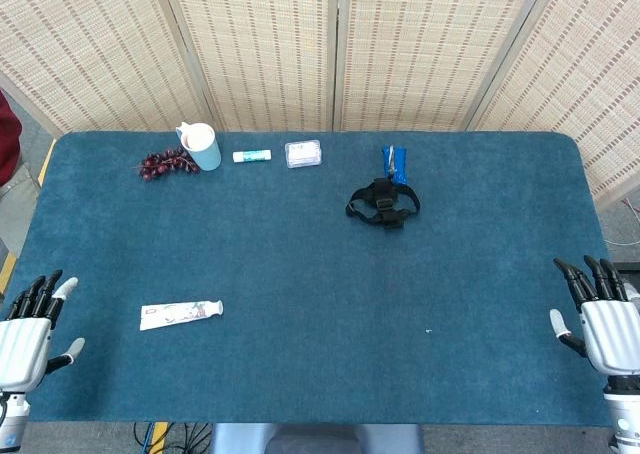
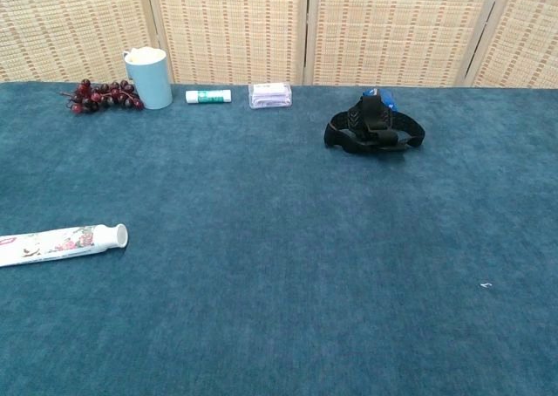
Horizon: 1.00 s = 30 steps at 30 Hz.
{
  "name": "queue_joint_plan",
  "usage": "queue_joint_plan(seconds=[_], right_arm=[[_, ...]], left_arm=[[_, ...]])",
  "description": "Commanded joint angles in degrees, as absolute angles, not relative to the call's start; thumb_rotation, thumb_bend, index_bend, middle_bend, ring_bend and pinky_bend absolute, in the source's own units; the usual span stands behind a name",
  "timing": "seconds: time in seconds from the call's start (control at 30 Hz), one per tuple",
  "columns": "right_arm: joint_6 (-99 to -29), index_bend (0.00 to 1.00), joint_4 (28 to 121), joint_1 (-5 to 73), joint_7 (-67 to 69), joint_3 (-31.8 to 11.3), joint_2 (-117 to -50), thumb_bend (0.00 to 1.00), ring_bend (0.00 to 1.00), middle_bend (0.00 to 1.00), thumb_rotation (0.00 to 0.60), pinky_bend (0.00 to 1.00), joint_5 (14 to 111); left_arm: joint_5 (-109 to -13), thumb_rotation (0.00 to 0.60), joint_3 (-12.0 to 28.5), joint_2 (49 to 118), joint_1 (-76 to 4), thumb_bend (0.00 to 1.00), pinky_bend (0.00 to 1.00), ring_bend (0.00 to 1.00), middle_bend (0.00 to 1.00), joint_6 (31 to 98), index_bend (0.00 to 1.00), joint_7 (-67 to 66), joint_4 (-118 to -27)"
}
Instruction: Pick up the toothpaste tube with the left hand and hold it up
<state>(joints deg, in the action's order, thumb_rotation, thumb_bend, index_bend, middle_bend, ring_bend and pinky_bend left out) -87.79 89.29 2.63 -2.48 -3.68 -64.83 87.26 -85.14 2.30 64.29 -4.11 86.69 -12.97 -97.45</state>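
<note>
The white toothpaste tube point(image 1: 180, 314) lies flat on the blue table near the front left, its cap pointing right; the chest view shows this tube point(image 2: 61, 242) at the left edge. My left hand point(image 1: 28, 336) is raised over the table's front left corner, fingers spread, well left of the tube and apart from it. At the front right edge my right hand point(image 1: 598, 319) holds nothing, its fingers apart. Neither hand appears in the chest view.
Along the far side stand a light blue cup point(image 1: 201, 145), dark grapes point(image 1: 165, 163), a small white-green tube point(image 1: 252, 155) and a clear box point(image 1: 303, 153). A black strap bundle point(image 1: 383, 203) and a blue packet point(image 1: 395, 162) lie right of centre.
</note>
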Motion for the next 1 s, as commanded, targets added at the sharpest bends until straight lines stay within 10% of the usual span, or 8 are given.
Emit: queue_joint_plan(seconds=[0.03, 1.0], right_arm=[[-87.7, 0.13, 89.3, 2.6, -2.6, -3.7, -64.9, 0.33, 0.04, 0.25, 0.6, 0.0, 87.2], [-88.2, 0.13, 89.2, 2.9, -2.0, -5.3, -63.2, 0.33, 0.04, 0.24, 0.6, 0.0, 85.9]], left_arm=[[-85.0, 0.6, 2.3, 64.3, -4.2, 0.19, 0.11, 0.03, 0.04, 86.5, 0.0, -13.0, -97.4], [-80.5, 0.6, 4.4, 71.3, -19.1, 0.19, 0.11, 0.06, 0.06, 65.0, 0.09, -14.4, -97.8]])
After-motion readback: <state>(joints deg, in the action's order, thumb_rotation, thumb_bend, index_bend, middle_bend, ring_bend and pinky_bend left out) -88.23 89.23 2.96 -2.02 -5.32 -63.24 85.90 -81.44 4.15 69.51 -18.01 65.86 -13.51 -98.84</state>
